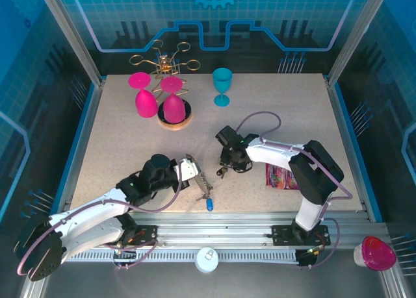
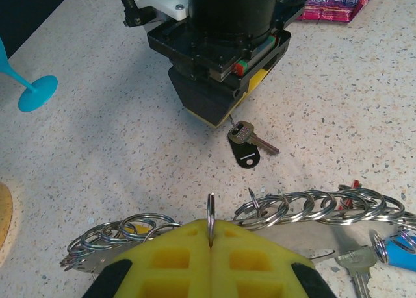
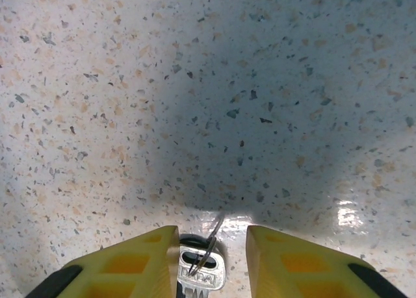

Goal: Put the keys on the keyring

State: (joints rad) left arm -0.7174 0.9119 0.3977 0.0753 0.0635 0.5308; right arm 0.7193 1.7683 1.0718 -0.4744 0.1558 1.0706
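Keyring (image 2: pixel 312 206) is held above counter (image 2: pixel 117 149), long axis running far-left to near-right. Left hand (image 2: pixel 211 236) is pressed together, pinching one of its rings. Key (image 2: pixel 242 134) with black tag (image 2: pixel 247 158) lies just right, head between the spread fingers of right hand (image 3: pixel 211 238).

your key (image 2: pixel 242 134) lies on the table (image 1: pixel 292 103) between the fingers of the right gripper (image 3: pixel 211 236), just right of the keyring (image 2: pixel 266 210); another key (image 2: pixel 356 262) lies nearer you, perhaps touching it.
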